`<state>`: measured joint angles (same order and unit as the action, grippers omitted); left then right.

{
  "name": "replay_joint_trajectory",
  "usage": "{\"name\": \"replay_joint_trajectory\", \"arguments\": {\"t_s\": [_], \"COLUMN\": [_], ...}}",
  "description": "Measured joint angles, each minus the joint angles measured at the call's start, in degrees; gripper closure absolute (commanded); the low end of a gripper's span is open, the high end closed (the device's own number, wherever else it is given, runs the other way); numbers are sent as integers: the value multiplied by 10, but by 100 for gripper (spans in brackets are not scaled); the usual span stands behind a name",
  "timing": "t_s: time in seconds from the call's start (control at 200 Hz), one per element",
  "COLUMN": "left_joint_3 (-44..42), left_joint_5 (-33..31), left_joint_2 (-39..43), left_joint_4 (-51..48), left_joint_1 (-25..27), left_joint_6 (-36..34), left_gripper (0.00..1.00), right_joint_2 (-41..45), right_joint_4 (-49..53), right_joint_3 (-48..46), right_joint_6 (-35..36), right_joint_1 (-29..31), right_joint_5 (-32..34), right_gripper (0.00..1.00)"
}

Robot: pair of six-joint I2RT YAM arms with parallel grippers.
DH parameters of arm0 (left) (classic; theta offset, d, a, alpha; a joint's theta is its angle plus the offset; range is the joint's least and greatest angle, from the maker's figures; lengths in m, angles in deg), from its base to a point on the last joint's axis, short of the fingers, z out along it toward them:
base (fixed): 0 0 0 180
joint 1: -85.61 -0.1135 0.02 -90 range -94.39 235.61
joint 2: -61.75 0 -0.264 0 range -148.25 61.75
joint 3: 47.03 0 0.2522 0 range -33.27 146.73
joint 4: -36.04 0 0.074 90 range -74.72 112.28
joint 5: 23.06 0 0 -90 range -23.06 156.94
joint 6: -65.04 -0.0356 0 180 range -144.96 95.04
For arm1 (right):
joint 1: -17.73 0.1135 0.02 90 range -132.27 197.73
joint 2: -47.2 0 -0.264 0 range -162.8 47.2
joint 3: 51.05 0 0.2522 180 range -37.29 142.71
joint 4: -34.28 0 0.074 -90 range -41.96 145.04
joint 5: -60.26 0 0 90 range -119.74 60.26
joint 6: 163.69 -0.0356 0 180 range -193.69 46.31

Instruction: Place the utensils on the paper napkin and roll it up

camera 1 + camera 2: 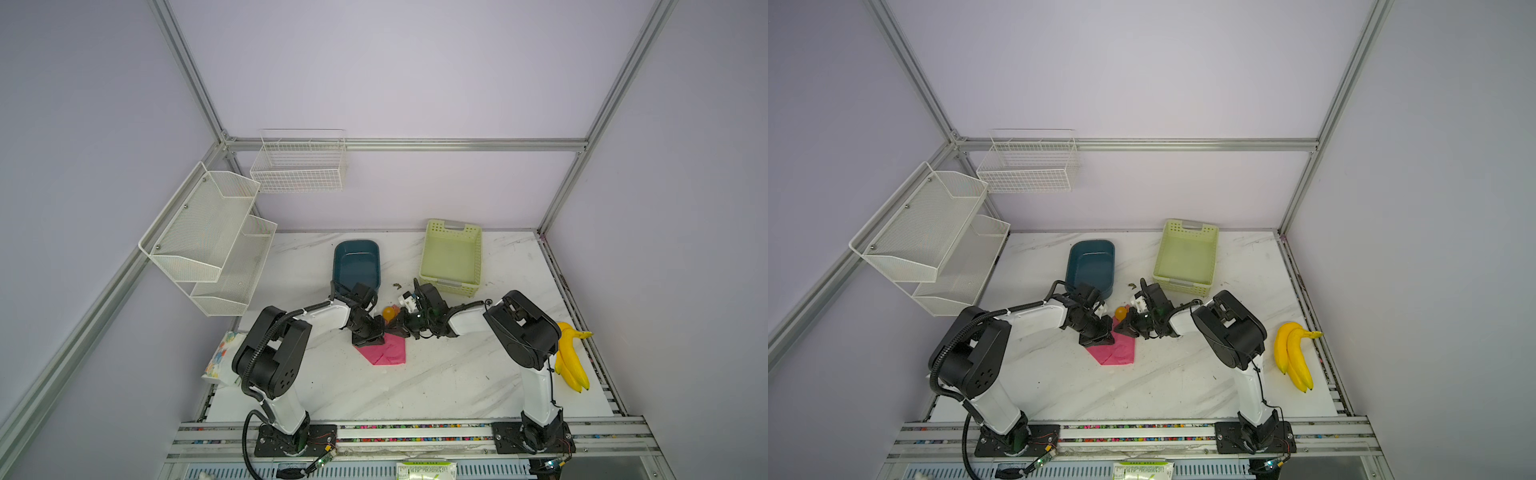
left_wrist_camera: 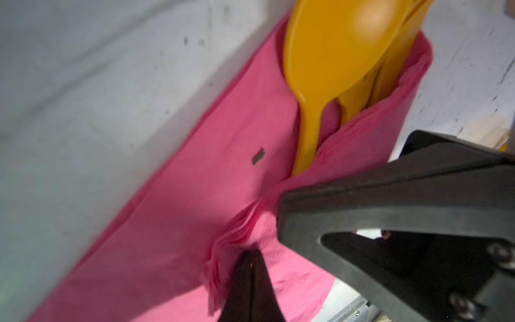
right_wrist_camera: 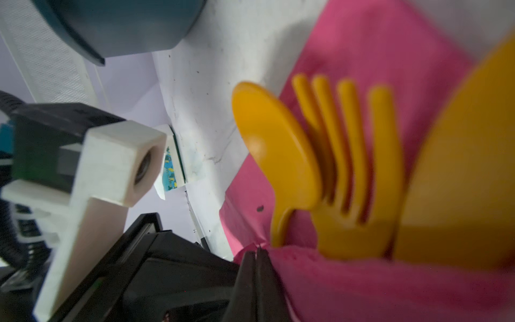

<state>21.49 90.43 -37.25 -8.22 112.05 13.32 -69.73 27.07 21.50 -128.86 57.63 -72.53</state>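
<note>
You see the magenta paper napkin [image 1: 384, 353] at mid-table. Its near part lies flat and creased, and its far edge is lifted and folded around the orange utensils [image 1: 389, 312]. Their heads stick out at the far end: the round-bowled spoon [image 2: 334, 55], the four-tined fork [image 3: 351, 156] just beside it, and a third orange piece [image 3: 459, 181] too blurred to name.

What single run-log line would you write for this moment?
step: roll-up | left gripper: shut on napkin | right gripper: shut on napkin | spoon, fork: inside fold, heads sticking out
</note>
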Motion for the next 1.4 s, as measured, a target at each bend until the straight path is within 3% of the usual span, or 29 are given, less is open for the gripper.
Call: {"name": "replay_joint_trajectory", "arguments": {"t_s": [0.29,0.65,1.13,1.395], "left_joint_3": [0,0,-4,-12], "left_joint_5": [-2,-3,-5,-50], "left_joint_2": [0,0,4,68], "left_joint_4": [4,5,10,3], "left_joint_1": [2,3,3,-13], "left_joint_6": [0,0,2,12], "left_gripper": [97,97,95,90], "right_joint_2": [0,0,0,-2], "right_joint_4": [177,295,353,352], "right_joint_3": [86,147,167,167], "right_joint_6": [107,148,159,170], "right_joint_1": [9,51,64,65], "right_joint_5": [66,134,186,186], "right_gripper": [100,99,100,100]}}
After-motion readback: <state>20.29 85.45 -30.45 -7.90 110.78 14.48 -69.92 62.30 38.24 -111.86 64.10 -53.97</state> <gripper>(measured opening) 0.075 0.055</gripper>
